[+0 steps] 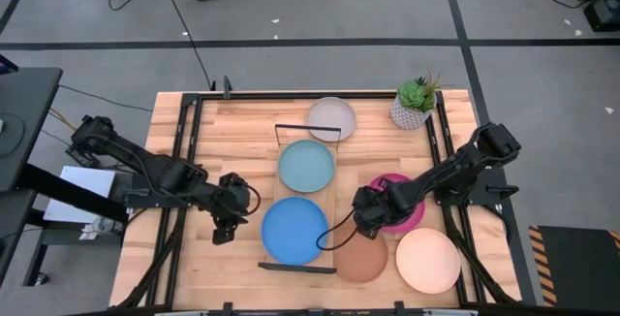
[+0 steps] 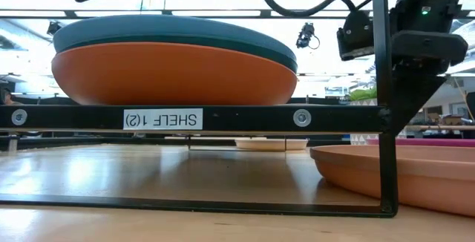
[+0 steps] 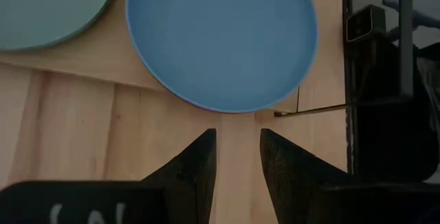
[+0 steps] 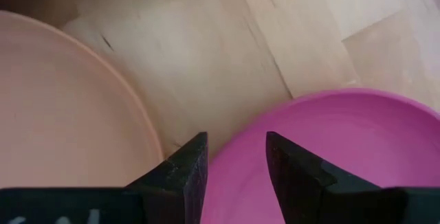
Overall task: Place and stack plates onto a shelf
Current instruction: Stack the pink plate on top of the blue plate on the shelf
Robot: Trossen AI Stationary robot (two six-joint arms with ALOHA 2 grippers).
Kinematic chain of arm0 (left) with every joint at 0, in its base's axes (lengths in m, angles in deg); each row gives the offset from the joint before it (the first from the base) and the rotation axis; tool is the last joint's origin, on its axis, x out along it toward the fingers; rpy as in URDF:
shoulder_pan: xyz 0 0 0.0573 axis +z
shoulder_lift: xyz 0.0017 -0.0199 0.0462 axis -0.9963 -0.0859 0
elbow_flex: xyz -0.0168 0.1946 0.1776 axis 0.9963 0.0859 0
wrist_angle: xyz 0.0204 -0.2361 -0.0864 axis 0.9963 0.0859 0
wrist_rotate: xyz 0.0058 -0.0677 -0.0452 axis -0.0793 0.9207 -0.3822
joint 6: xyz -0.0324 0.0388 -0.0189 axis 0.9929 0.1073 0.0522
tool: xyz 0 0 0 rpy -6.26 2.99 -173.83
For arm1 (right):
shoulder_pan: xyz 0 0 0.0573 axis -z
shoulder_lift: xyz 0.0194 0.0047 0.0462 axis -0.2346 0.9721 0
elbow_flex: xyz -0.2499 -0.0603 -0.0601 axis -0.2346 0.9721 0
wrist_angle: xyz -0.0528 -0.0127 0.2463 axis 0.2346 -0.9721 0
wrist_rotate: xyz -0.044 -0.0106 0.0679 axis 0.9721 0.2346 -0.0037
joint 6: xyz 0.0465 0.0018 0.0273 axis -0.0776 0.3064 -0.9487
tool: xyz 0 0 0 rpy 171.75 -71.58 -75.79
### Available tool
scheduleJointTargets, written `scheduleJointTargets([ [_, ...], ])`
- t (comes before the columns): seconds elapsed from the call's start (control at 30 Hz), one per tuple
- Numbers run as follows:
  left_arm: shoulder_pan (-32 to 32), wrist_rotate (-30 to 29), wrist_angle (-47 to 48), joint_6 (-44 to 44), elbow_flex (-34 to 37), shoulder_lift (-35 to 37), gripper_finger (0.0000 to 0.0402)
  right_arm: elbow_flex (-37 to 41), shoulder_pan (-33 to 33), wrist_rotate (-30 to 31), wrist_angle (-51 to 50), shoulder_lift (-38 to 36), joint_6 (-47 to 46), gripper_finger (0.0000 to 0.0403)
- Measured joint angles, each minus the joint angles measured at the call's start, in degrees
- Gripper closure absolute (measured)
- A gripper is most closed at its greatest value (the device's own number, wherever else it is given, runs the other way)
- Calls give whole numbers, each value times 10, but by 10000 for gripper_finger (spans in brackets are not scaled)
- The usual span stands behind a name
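The shelf (image 1: 332,196) runs down the table's middle. On it lie the light blue plate (image 1: 306,165) and the bright blue plate (image 1: 294,231). The greyish white plate lies on the table beyond the shelf's far end. The low view shows a dark teal plate (image 2: 178,28) resting on an orange plate (image 2: 171,75) at the shelf's near end. The magenta plate (image 1: 405,205), tan-brown plate (image 1: 361,258) and peach-cream plate (image 1: 427,260) lie on the table to the right. My left gripper (image 3: 238,152) is open, left of the bright blue plate (image 3: 220,38). My right gripper (image 4: 236,157) is open above the magenta plate's (image 4: 344,155) left rim.
A small potted green plant (image 1: 416,103) stands at the table's far right corner. Black frame rails (image 1: 184,151) run along the table's left and right sides. The shelf's near wire frame (image 2: 382,123) stands close to the tan-brown plate (image 2: 401,171). Bare wood lies left of the shelf.
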Motion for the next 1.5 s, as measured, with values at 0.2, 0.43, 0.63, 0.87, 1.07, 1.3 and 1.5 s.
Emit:
scheduleJointTargets([
  [0.2, 0, -1, 12, -5, 0, 0, 283, 0, 0, -3, 16, 33, 0, 249],
  [0.43, 0, -1, 13, -6, 0, 0, 283, 0, 0, -6, 4, 50, 2, 266],
  [0.63, 0, -1, 13, -7, 0, 0, 283, 0, -1, -7, -22, 50, 24, 331],
  [0.87, -1, -5, 10, -7, 0, 0, 283, -32, -34, -7, -102, 24, 54, 385],
  [1.07, -1, -51, 7, 6, 0, -1, 283, -114, -114, 12, -179, 18, 154, 387],
  [1.3, 7, -96, 7, 18, 0, -1, 266, -180, -172, 75, -196, 17, 307, 384],
  [1.5, 7, -96, 7, 18, 0, -1, 253, -190, -191, 97, -162, 17, 540, 386],
])
